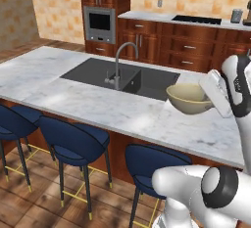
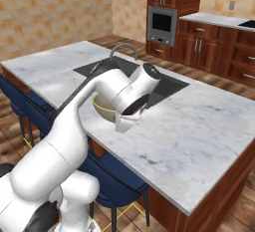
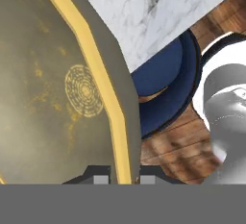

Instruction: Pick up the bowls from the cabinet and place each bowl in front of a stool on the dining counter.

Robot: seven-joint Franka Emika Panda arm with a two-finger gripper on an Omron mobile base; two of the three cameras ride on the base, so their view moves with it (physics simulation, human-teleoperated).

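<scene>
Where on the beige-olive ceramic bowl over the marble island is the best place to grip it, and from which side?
On its thin rim, one finger inside and one outside the wall. The round beige-olive ceramic bowl is upright and too broad to span, so only the rim suits. The pincer is shut on it there, over the near edge of the white-grey marble island, coming from the stool side.

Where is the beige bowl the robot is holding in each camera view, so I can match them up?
Left base view: beige bowl right of centre, above the dining counter.
Right base view: left of centre, partly behind the arm.
Hand view: fills the left half, rim between the fingertips.
Shared landmark: the blue stool below the counter edge.
</scene>
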